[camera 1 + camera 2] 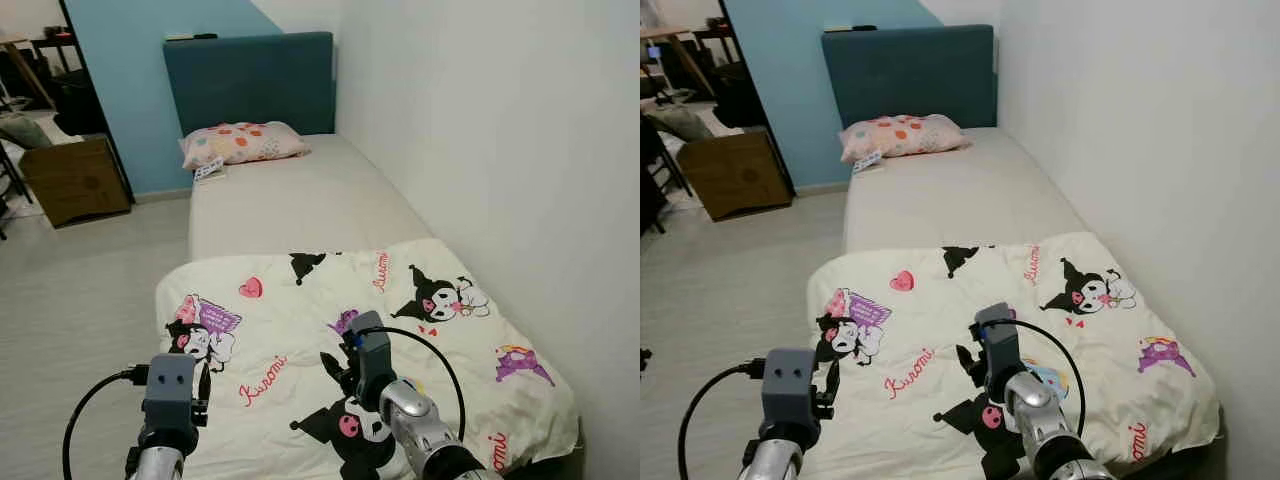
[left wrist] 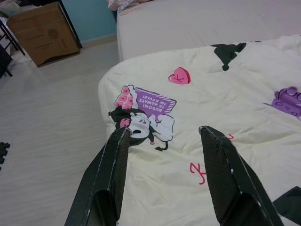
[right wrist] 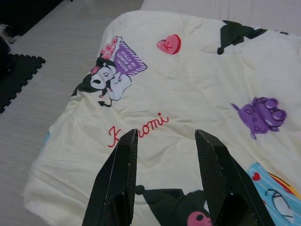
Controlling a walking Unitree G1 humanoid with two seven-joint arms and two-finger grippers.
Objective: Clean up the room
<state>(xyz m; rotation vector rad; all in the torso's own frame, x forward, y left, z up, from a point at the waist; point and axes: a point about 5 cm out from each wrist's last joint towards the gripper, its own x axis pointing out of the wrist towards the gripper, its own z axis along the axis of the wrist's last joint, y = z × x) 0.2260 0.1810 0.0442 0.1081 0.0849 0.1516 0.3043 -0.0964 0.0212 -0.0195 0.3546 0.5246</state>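
I have the blanket (image 1: 370, 330) spread flat over the near end of the bed (image 1: 300, 200), cream cloth printed with black and purple cartoon figures, a pink heart and red script. Its far edge lies across the mattress ahead of both sets of fingers, and past that edge the mattress is bare and pale.

The left gripper (image 2: 164, 136) hovers over the blanket's left part with its 2 fingers (image 2: 110, 179) spread apart and nothing between them; just beyond the fingertips I see the purple sign print and the small black-and-white figure, and farther on the pink heart. To the outer side of the left finger the blanket's edge drops toward the pale wood floor (image 1: 70, 290).

The right gripper (image 3: 164, 134) hovers over the middle of the blanket, its fingers (image 3: 117, 183) also released and holding nothing. The red script runs just ahead of those fingertips, a purple print sits off beyond the right finger, and a black figure with a pink face lies under the gap between them.

Far ahead of both pairs of fingers, a pink spotted pillow (image 1: 240, 143) rests at the head of the bed against the teal headboard (image 1: 250, 80), with a small white paper (image 1: 208, 170) just beside it. A white wall (image 1: 500, 150) runs along the right side of the bed. A cardboard box (image 1: 75, 180) stands on the floor well to the left, near the blue wall (image 1: 150, 80).
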